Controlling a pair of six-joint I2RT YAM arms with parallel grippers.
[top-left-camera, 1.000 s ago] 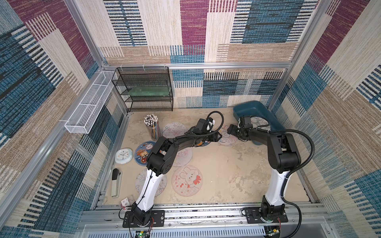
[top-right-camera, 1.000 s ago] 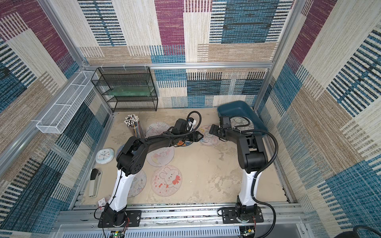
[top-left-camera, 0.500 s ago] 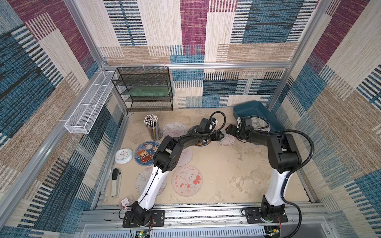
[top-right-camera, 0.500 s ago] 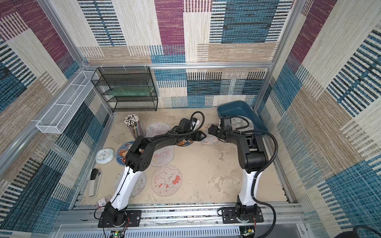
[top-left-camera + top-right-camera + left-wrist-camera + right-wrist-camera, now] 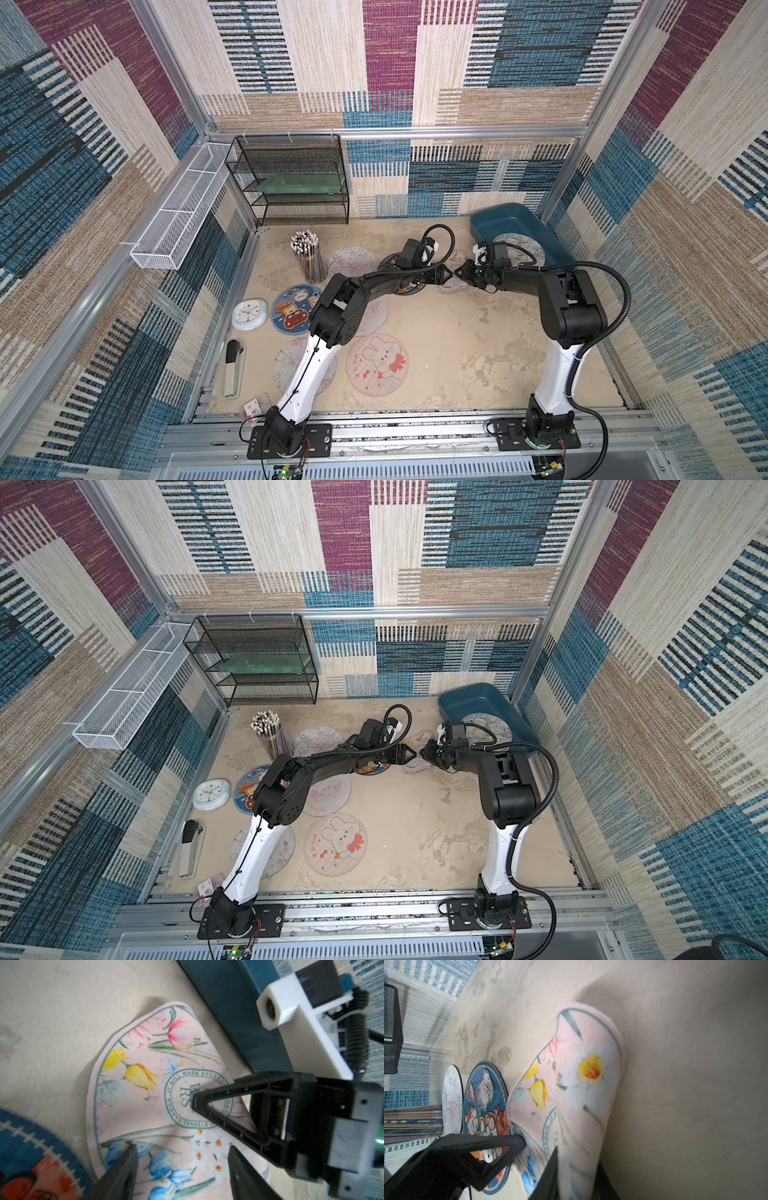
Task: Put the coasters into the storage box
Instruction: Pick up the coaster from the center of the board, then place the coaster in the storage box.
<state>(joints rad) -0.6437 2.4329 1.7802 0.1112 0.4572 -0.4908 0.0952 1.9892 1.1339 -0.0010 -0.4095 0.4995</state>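
A pink coaster printed with flowers (image 5: 155, 1084) lies on the table next to the dark teal storage box (image 5: 498, 216). My right gripper (image 5: 577, 1157) is shut on its edge, and that side is folded upward (image 5: 587, 1084). My left gripper (image 5: 182, 1149) stands open over the coaster's blue-flower part, tip to tip with the right gripper (image 5: 459, 272). One pale coaster (image 5: 519, 249) lies inside the box. More coasters lie on the table: a dark blue one (image 5: 291, 307), a rabbit one (image 5: 376, 363), a pale one (image 5: 351, 262).
A cup of pencils (image 5: 307, 257) stands at the back left. A white clock (image 5: 249, 314) and a stapler (image 5: 232, 368) lie by the left edge. A black mesh rack (image 5: 291, 178) stands at the back wall, and a white wire basket (image 5: 178, 216) hangs on the left wall.
My right gripper has gone from open to shut on the flower coaster's edge. The left arm has shifted its elbow a little right and come slightly lower over the coaster.
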